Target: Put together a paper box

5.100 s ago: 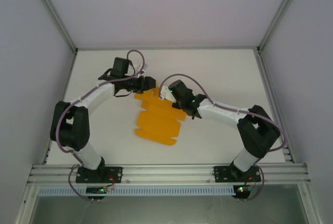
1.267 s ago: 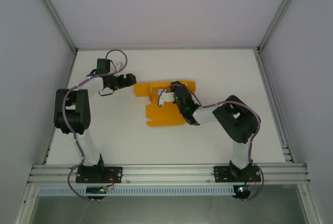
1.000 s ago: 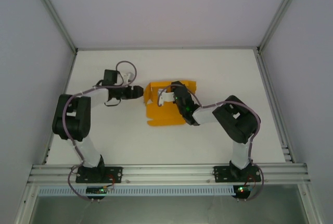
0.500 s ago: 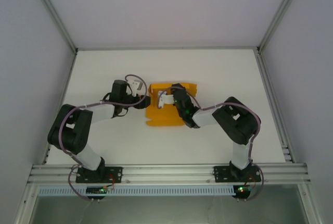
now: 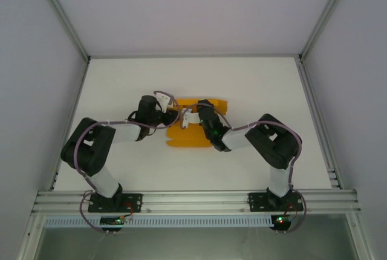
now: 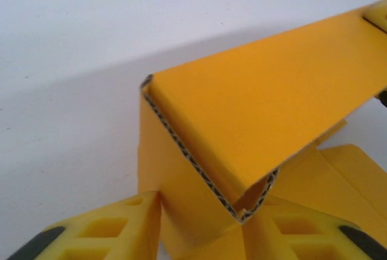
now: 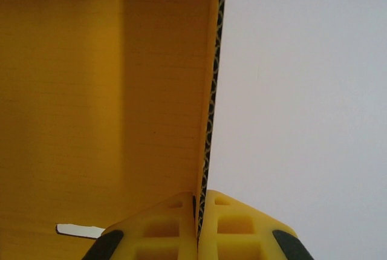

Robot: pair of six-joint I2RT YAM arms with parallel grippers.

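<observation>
Left gripper [image 6: 210, 202] has swung in onto the orange-yellow corrugated-card paper box [image 5: 187, 139] at mid-table, jaws half-closed around a raised folded flap; can't tell if it's pinching yet. Right gripper [image 7: 199, 196] is clamped tight on a thin upright wall edge. Step looks like wall folding, and next it likely needs a firm crease without crushing the flutes.

Table [image 5: 260, 84] bare beyond box [image 5: 187, 140] and on its near side. Left gripper [image 5: 172, 118] crowds box's left edge; right gripper [image 5: 199, 110] and arm [image 5: 242, 133] cover box's right half.
</observation>
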